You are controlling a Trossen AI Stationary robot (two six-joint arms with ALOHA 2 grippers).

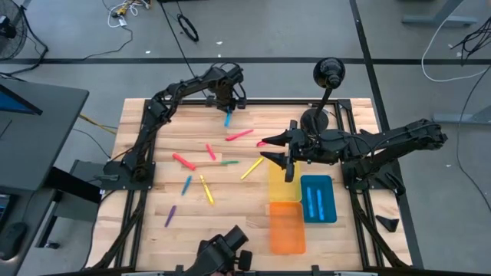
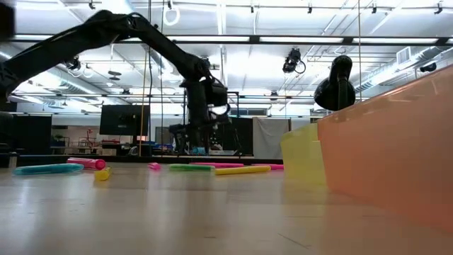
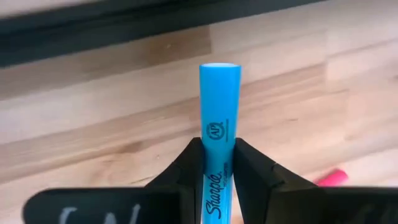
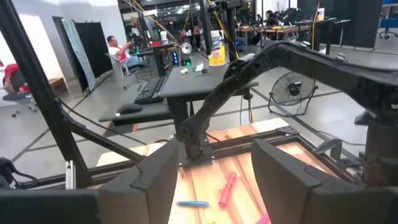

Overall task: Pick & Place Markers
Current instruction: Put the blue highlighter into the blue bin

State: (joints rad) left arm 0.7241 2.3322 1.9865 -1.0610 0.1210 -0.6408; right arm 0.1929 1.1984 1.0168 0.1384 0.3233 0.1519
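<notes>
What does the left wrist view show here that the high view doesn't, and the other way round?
Only the left wrist view shows the left gripper fingers clamped on both sides of the blue marker, and the printed lettering on its barrel.

Only the high view shows the wider layout: the right gripper open near the yellow tray, with the orange tray, the blue tray and the loose markers spread across the table.

Both show the left gripper, the blue marker and the wooden tabletop.
</notes>
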